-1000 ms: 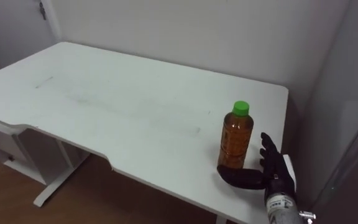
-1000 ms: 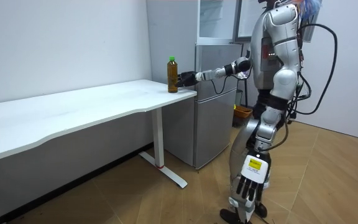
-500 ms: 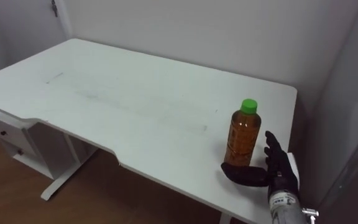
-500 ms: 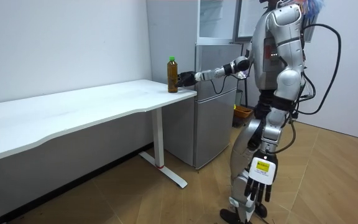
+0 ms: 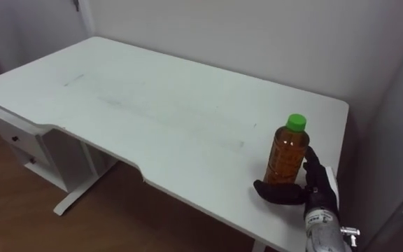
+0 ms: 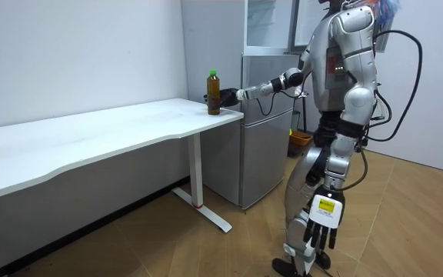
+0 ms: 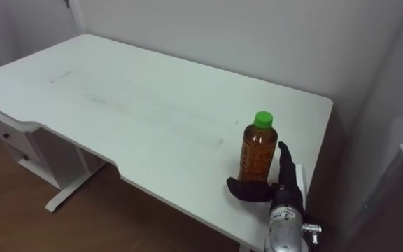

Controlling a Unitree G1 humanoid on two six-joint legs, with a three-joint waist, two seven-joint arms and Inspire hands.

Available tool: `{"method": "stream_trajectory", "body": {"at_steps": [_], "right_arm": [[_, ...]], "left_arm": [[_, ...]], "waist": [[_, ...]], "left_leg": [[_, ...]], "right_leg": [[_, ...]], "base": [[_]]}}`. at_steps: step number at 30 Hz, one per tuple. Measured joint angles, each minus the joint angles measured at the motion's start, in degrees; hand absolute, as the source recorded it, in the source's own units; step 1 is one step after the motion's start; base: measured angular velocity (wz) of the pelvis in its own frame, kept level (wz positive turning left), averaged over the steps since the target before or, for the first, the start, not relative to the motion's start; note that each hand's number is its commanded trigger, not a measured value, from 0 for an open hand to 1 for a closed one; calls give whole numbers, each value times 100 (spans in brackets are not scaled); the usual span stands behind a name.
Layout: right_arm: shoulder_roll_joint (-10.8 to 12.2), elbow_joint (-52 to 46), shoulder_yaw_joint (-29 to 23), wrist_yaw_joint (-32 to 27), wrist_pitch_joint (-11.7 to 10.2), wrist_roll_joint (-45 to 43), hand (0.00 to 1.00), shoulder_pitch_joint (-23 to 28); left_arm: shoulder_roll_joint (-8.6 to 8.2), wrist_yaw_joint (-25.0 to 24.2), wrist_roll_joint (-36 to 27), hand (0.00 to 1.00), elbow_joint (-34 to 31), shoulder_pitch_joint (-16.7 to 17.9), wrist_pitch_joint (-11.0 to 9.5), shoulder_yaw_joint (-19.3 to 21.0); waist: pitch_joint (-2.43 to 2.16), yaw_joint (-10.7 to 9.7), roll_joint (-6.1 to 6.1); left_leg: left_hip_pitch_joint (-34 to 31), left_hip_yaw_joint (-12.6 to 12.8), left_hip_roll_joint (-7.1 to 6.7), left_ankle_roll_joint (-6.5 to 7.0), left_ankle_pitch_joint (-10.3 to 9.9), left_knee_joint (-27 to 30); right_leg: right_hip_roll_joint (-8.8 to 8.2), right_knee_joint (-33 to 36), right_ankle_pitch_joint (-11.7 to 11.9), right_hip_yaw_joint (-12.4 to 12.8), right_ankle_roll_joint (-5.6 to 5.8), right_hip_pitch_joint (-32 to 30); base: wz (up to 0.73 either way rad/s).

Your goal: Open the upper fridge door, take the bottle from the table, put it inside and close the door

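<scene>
- Bottle [image 5: 287,152] of amber liquid, topped by a green cap [image 5: 297,122], is seen upright on the white desk [image 5: 152,105]. It is close to the desk's right edge and nearer the front right corner than the back one.
- The right hand [image 5: 320,190] is held at that right edge, just beside the bottle and spread open. Its thumb [image 5: 277,192] is stretched across the front of the bottle's foot. Its fingers [image 5: 314,162] are raised almost straight along the bottle's right side.
- Whether thumb or fingers actually press on the bottle cannot be told; the bottle's base is set flat on the desk.
- The left hand [image 6: 319,229] is hung low beside the leg in the room view, its fingers relaxed and pointed at the floor.
- The robot is seen standing at the desk's end, in front of the fridge [image 6: 268,131], with the right arm stretched out to the bottle.
- A white drawer unit [image 5: 19,136] is seen under the desk's left end.
</scene>
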Motion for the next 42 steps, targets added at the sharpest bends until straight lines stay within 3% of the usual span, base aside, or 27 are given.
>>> {"method": "stream_trajectory", "body": {"at_steps": [10, 28, 42], "right_arm": [[-2, 0, 0, -142, -15, 70, 0, -37], [-2, 0, -5, -202, -232, 247, 0, -44], [148, -53, -86, -1, -240, 426, 0, -271]], "left_arm": [[15, -5, 4, 0, -27, 0, -47, -30], [32, 9, 8, 0, -83, -1, -162, -44], [15, 87, 13, 0, -4, -33, -195, -37]], "waist": [[3, 19, -9], [37, 34, -35], [47, 45, -17]], "left_leg": [[-39, -19, -3, -1, 1, -4], [-59, -30, -7, -5, 3, -36], [-200, -75, -8, -9, 5, 44]], "right_leg": [[1, -42, 2, -57, 1, -6], [2, -50, 0, -42, 2, -36], [3, 69, 6, 21, -6, -199]], "base": [[1], [0], [1]]}}
